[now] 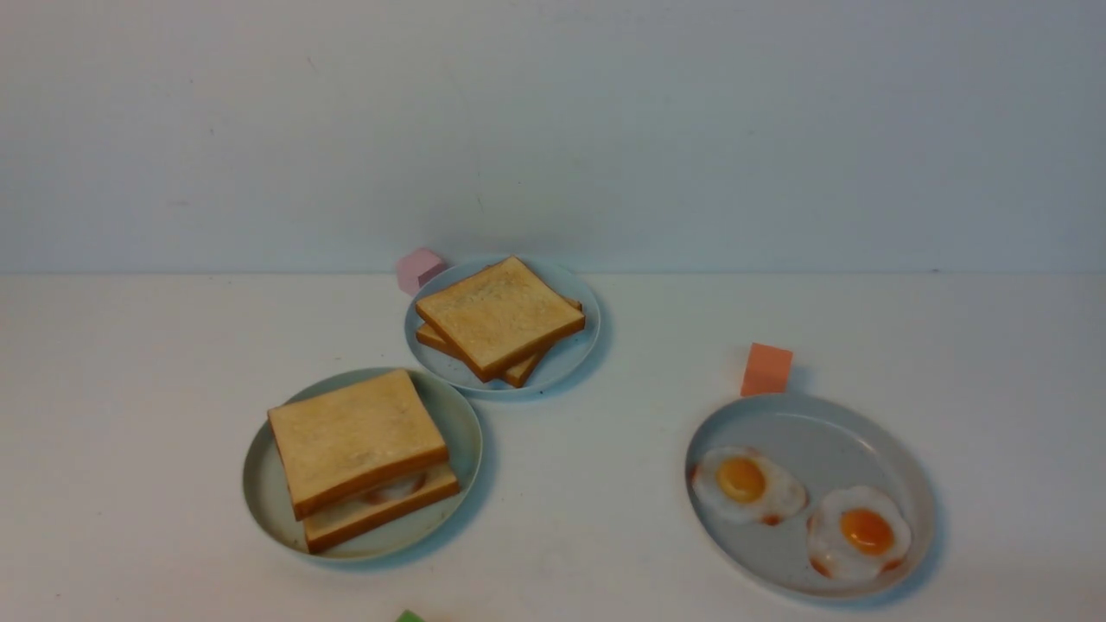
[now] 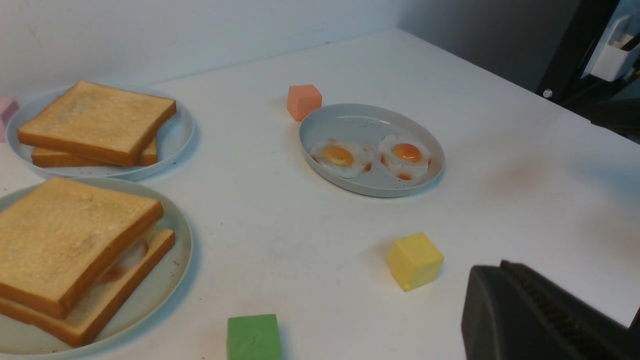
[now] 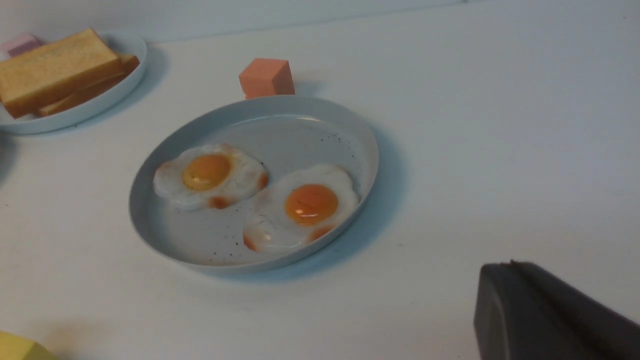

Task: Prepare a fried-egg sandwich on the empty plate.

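White surface (image 1: 605, 518) against a pale blank wall, dark frame parts off in the far corner of the left wrist view.

On the near left, seen from the front: pale green plate (image 1: 259, 484) bearing the sandwich (image 1: 363, 453), two square golden toast slices stacked slightly askew, a sliver of white egg showing in the gap between them. Just behind and a little to the right, almost touching rims: smaller pale-blue plate (image 1: 570, 358) with a stack of plain toast (image 1: 499, 316), pink cube (image 1: 419, 269) right beside its far left edge. Well apart on the right: grey speckled plate (image 1: 821, 432) holding two fried eggs (image 1: 747, 485) side by side, orange yolks up, edges nearly meeting. Orange cube (image 1: 766, 369) just beyond that plate's far rim. Green cube (image 2: 253, 336) near the front edge by the sandwich plate, barely peeking into the front view; yellow cube (image 2: 415, 260) between it and the egg plate.

No arm in the front view. Left fingers (image 2: 540, 315) dark, ridged, pressed together, holding nothing, hanging above bare surface near the yellow cube, camera angled toward the plates. Right fingers (image 3: 545, 312) likewise together and empty, held over open surface just off the egg plate, clear of its rim.
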{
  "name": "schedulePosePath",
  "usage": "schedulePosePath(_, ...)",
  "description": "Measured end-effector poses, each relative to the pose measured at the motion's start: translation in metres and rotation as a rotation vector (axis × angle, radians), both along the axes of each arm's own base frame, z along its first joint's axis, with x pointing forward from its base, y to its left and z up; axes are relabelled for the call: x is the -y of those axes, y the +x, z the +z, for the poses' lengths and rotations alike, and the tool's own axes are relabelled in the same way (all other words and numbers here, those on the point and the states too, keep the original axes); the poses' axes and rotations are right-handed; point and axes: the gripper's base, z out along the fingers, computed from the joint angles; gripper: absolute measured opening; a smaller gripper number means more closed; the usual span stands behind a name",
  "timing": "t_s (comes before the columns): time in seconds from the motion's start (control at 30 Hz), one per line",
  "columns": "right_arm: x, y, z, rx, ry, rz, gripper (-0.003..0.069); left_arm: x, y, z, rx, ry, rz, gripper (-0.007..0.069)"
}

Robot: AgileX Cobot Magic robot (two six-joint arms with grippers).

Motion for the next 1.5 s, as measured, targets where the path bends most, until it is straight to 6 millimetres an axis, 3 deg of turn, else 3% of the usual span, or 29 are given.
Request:
schedulePosePath(0.57, 0.000, 0.000, 0.000, 0.000, 0.000, 0.000, -0.0001, -0.001, 0.001, 0.001, 0.015, 0.007, 0.012, -0.0003)
schedulePosePath(0.63, 0.000, 0.000, 0.000, 0.000, 0.000, 0.000, 0.0001, -0.004, 0.004, 0.001, 0.046, 0.030, 0.062, -0.0003)
schedulePosePath(0.83, 0.000, 0.000, 0.000, 0.000, 0.000, -0.001, 0.0004, -0.031, 0.018, 0.008, 0.157, -0.037, 0.489, -0.0013)
schedulePosePath(0.97, 0.000, 0.000, 0.000, 0.000, 0.000, -0.001, 0.0006, -0.042, 0.018, -0.012, 0.145, -0.066, 0.684, -0.0013)
schedulePosePath(1.13, 0.000, 0.000, 0.000, 0.000, 0.000, -0.001, 0.0008, -0.047, 0.022, -0.075, -0.023, -0.092, 0.791, -0.0013)
schedulePosePath(1.2, 0.000, 0.000, 0.000, 0.000, 0.000, -0.001, 0.0011, -0.046, 0.022, -0.088, -0.112, -0.082, 0.789, -0.0013)
schedulePosePath(1.5, 0.000, 0.000, 0.000, 0.000, 0.000, -0.001, 0.0020, -0.045, 0.020, -0.094, -0.169, -0.080, 0.786, -0.0013)
